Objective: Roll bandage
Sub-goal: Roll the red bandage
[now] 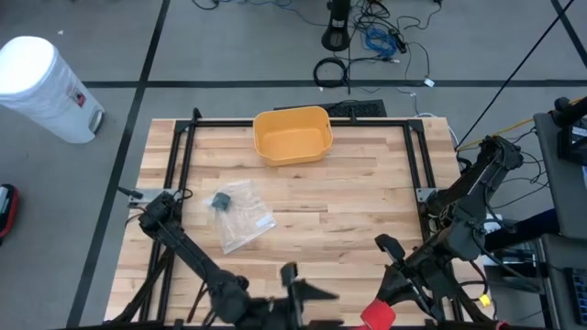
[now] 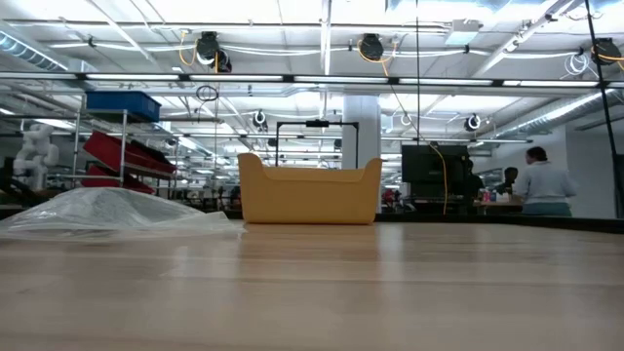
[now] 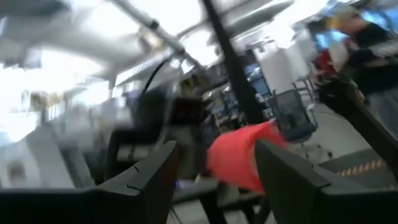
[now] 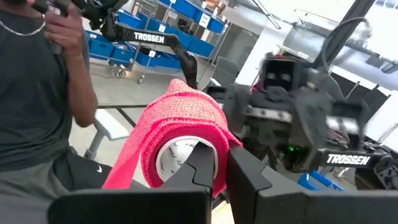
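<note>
right gripper (image 4: 214, 163) was clamped on the rim of the red woven bandage roll (image 4: 180, 134), off the table's near edge (loose tail hanging). left gripper (image 3: 214, 168) stood spread and empty, facing the roll, which lay toward the right arm.

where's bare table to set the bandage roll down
Free: the right half of the wooden table, between the yellow bin and the right gripper. Also the strip left of the bin. Crowded: the plastic bag at left-centre, and the near edge by both grippers.
</note>
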`<state>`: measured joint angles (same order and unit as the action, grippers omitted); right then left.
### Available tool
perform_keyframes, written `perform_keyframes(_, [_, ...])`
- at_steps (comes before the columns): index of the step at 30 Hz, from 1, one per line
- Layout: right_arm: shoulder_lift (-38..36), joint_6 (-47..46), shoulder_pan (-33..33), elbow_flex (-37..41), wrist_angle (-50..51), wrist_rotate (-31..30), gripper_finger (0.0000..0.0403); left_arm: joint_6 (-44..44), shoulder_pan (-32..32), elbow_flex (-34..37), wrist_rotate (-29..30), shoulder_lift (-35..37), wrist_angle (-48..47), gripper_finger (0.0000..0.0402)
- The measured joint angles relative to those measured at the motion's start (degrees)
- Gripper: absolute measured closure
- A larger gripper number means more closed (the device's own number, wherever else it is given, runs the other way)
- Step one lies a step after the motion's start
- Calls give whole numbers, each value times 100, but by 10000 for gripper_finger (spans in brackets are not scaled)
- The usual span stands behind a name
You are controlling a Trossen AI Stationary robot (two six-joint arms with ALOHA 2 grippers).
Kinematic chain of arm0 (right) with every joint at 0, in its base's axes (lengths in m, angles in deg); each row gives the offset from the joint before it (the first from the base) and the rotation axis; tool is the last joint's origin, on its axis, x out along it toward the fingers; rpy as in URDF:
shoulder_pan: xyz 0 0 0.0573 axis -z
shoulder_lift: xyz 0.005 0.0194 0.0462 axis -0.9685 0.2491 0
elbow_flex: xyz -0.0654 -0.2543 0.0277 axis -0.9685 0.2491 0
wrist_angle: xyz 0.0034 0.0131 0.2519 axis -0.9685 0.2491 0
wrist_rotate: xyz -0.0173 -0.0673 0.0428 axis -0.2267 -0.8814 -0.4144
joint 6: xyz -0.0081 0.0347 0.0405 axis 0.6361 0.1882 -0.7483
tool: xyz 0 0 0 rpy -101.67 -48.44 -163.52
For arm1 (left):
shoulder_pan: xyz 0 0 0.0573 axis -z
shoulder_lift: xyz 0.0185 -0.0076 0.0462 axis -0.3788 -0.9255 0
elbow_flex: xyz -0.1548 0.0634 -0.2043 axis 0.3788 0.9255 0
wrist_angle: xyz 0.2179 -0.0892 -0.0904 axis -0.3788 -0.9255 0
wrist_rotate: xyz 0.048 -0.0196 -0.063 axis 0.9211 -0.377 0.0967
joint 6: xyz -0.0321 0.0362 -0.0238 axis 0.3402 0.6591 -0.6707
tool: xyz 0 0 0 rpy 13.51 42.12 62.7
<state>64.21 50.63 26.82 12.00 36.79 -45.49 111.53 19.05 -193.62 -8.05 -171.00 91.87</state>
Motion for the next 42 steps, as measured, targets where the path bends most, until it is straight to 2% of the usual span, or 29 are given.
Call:
perform_keyframes(3, [0,0,0,0,0,-28,387,-917,-118,0,50,0,-373,182])
perform_keyframes(6, [0,-2,0,0,77,-489,387,-1466,-188,2,14,-4,-554,182])
perform_keyframes(9, [-2,3,2,0,396,-1202,387,-1510,-226,2,222,-4,-536,182])
perform_keyframes(15, [-4,105,4,7,688,-1951,387,-1087,-244,0,1397,4,-793,182])
perform_keyframes(18, [4,107,9,13,684,-1982,387,-1067,-229,-2,1700,4,-863,182])
perform_keyframes(31, [-9,-25,79,7,688,-1930,387,-570,142,2,1870,2,-873,182])
perform_keyframes(36, [-7,-37,81,7,653,-1933,387,-619,183,2,2211,1,-1091,182])
perform_keyframes(42, [-7,-37,81,7,598,-1935,387,-1064,2,2,2122,0,-1314,182])
